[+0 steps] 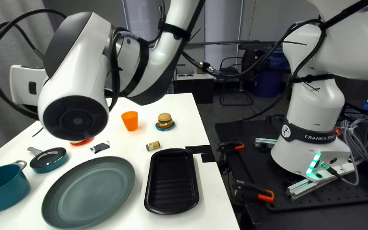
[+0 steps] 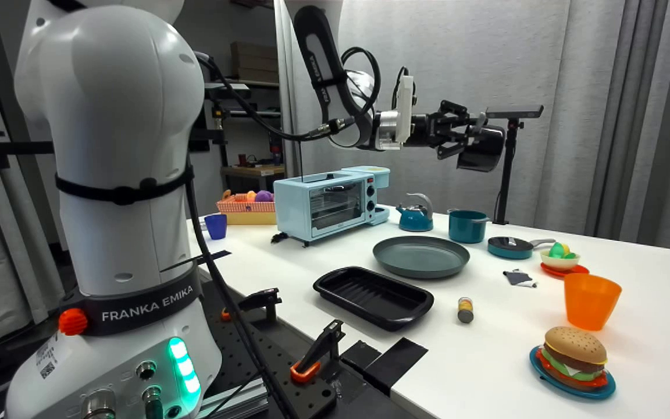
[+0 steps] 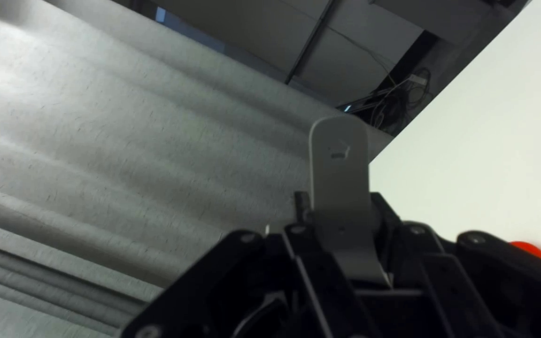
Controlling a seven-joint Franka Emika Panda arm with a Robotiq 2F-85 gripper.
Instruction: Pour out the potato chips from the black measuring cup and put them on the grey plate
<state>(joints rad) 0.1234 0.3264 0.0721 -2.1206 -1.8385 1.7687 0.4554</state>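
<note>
Black measuring cup (image 2: 484, 152), one: grey handle (image 3: 339, 183) grasped by hand (image 2: 469, 132), raised. Advised: centre low over grey plate (image 2: 421, 257), then tip gradually. Potato chips: none visible.

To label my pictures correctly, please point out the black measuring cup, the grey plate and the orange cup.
Black measuring cup (image 2: 482, 152): in an exterior view, dark body.
Grey plate (image 1: 89, 192): in an exterior view, bare middle.
Orange cup (image 2: 591, 304): in an exterior view, outer wall.
</note>
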